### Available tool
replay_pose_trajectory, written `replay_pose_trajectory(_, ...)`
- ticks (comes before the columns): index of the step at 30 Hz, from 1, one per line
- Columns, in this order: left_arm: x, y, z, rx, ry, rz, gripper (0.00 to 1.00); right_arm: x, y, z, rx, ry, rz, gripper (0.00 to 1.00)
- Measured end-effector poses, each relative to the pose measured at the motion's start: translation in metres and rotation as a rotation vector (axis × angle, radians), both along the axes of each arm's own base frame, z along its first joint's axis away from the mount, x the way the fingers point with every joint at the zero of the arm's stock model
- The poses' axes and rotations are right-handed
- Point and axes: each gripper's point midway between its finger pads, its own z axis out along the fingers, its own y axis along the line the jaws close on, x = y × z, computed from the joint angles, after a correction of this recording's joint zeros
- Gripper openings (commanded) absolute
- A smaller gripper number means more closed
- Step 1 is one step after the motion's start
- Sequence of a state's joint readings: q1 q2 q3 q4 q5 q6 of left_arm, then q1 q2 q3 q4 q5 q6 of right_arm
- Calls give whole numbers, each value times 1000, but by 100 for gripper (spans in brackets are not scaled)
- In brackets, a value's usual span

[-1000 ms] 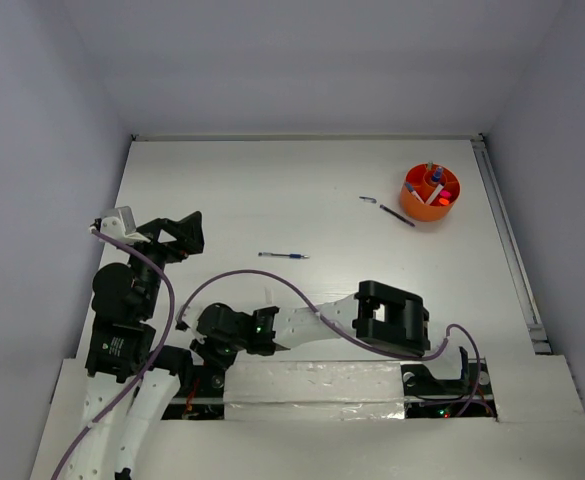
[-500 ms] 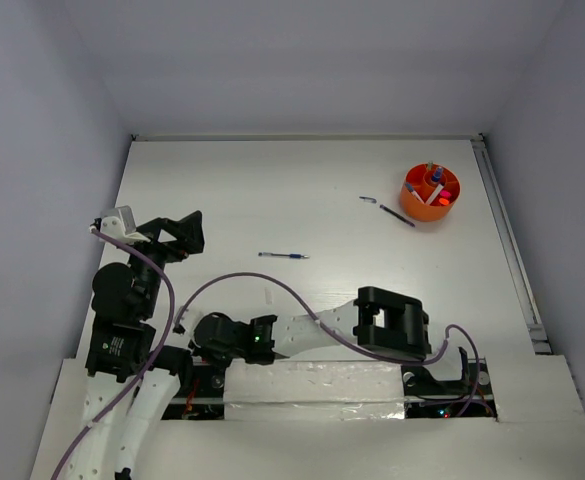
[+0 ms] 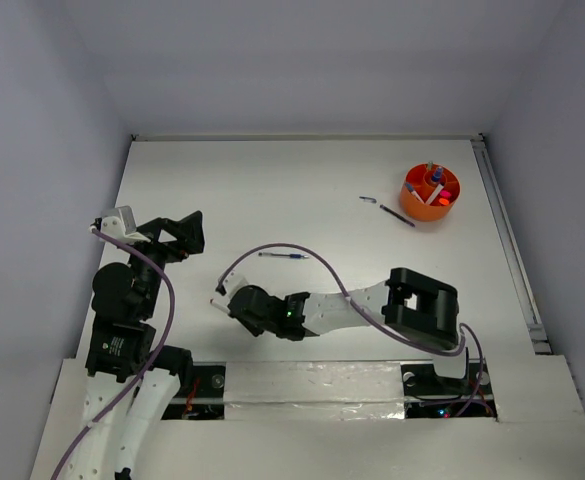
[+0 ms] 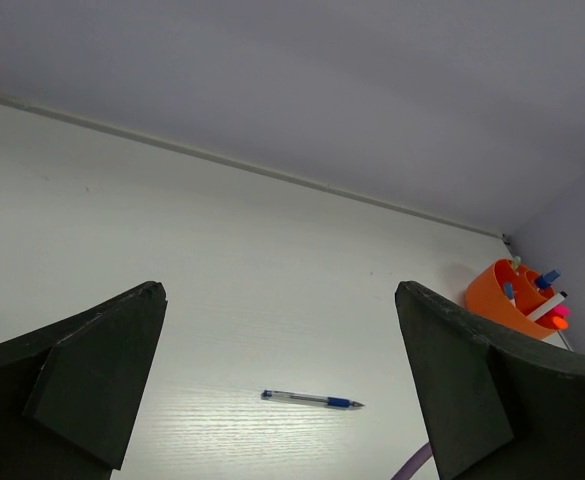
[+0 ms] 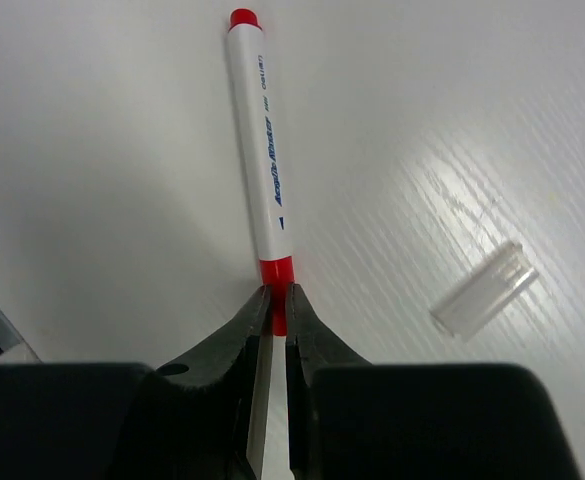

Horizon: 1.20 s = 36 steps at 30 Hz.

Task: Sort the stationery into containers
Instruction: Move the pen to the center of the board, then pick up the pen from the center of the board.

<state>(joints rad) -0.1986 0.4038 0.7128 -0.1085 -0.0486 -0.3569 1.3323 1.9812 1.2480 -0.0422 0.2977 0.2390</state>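
My right gripper [image 5: 278,295] is shut on the red end of a white marker [image 5: 262,160] with a red cap, which sticks out ahead of the jaws just over the table. In the top view this gripper [image 3: 222,297] is left of centre, near the front. A thin blue pen [image 3: 280,256] lies just beyond it and also shows in the left wrist view [image 4: 312,400]. The orange cup [image 3: 431,192] stands at the far right with several items in it. A dark pen [image 3: 396,215] and a small blue piece [image 3: 368,199] lie beside the cup. My left gripper [image 3: 187,232] is open and empty.
A small clear cap [image 5: 484,290] lies on the table right of the marker. A purple cable [image 3: 292,250] arches over the right arm near the blue pen. A rail [image 3: 507,240] runs along the table's right edge.
My right gripper has swung forward and to the right, and its elbow has shifted right. The left arm has not moved.
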Motion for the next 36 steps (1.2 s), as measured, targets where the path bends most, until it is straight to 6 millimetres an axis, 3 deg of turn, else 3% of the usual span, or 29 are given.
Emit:
replay_pose_trajectory(7,0,0,0,0,0,-1,99,-7,-25,-7,-74,30,-34,38)
replay_pose_trajectory(11,0,0,0,0,0,-1,99,-8,-28,-6,-94,40,-31,41)
replay_pose_trajectory(15,0,0,0,0,0,0,99,-5,-12,16,-61,47,-18,43)
replay_pose_trajectory(20,0,0,0,0,0,-1,99,5,27,44,2,46,31,43)
replay_pose_trajectory(26,-1,0,1,0,-3,1,99,13,56,25,-47,98,102,44)
replay_pose_trajectory(32,-1,0,1,-1,-5,0,99,25,58,-4,-145,115,110,44)
replay_pose_trajectory(36,-1,0,1,-1,-6,0,99,28,60,-1,-149,106,115,43)
